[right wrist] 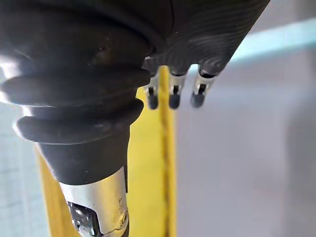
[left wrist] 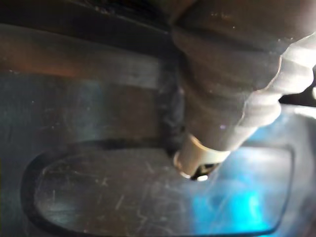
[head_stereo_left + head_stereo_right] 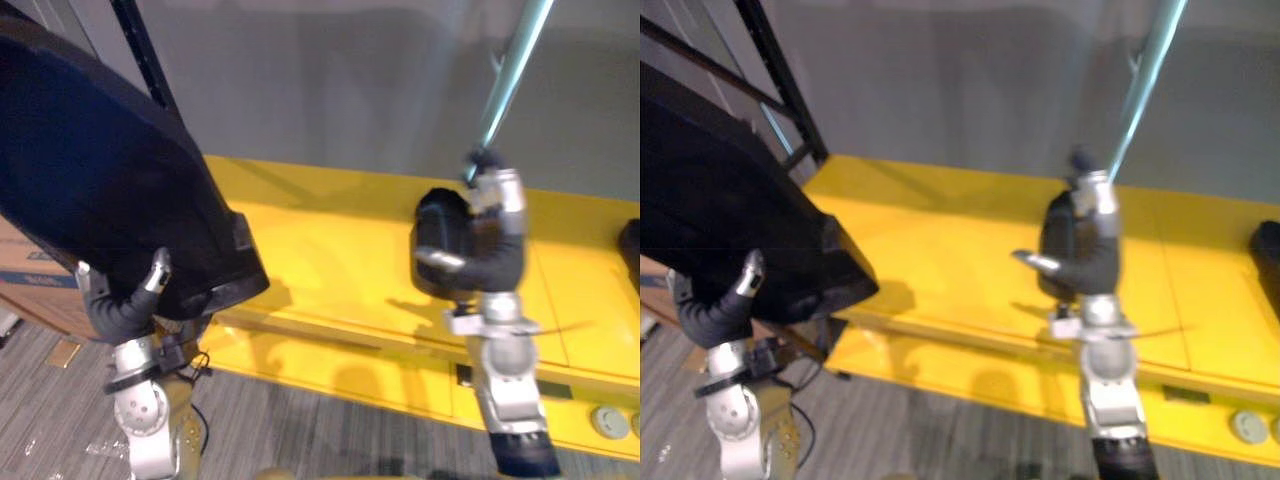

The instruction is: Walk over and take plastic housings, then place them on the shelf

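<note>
A large black plastic housing (image 3: 100, 170) hangs in the air at the left, over the left end of the yellow shelf (image 3: 330, 250). My left hand (image 3: 125, 305) grips its lower edge from below, with the thumb pressed on its front face. In the left wrist view the housing's scratched dark surface (image 2: 123, 197) lies right against the thumb (image 2: 197, 158). My right hand (image 3: 470, 245) is raised above the middle of the shelf, open and holding nothing. Its fingers (image 1: 173, 94) tilt upward over the yellow surface.
A second dark object (image 3: 630, 245) lies on the shelf at the right edge. A slanted metal pole (image 3: 510, 70) rises behind my right hand. A black frame upright (image 3: 145, 50) stands at the back left, and a cardboard box (image 3: 30, 270) sits below the housing.
</note>
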